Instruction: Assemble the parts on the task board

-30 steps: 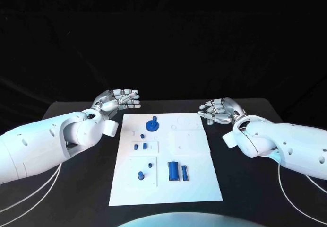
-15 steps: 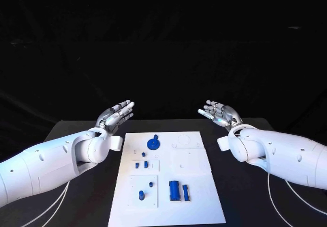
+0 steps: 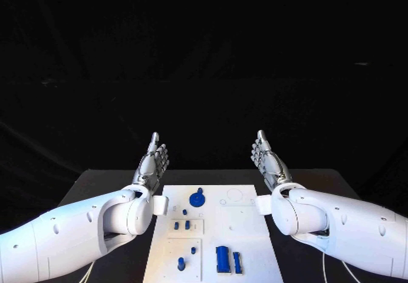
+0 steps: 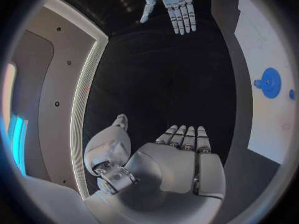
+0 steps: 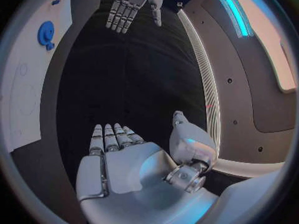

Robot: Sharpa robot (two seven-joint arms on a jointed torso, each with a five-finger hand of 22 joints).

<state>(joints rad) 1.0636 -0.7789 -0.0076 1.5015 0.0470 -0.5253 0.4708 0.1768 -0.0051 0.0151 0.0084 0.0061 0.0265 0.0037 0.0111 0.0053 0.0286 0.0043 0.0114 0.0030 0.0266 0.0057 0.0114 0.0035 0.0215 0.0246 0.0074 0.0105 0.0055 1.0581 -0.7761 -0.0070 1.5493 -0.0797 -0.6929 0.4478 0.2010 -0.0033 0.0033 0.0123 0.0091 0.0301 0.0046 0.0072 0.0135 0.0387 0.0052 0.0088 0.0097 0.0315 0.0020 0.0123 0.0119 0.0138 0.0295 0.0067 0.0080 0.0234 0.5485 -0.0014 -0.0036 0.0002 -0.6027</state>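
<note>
left hand (image 3: 151, 165) raised above far edge of tabletop (image 3: 102, 183), fingers straight and together, palm facing inward, holding nothing. right hand (image 3: 269, 162) mirrors it opposite, flat and empty. both hands well apart from white board (image 3: 246, 236). board lies on tabletop between arms. round blue part (image 3: 197, 198) at board's far end. small blue parts (image 3: 181, 225) mid-board; two long blue parts (image 3: 228, 259) side by side near board's near end, another small blue part (image 3: 181, 263) beside them.

White task board (image 3: 242, 236) carrying blue parts (image 3: 223, 259) on a black table (image 3: 102, 183), silver hands on white arms
</note>
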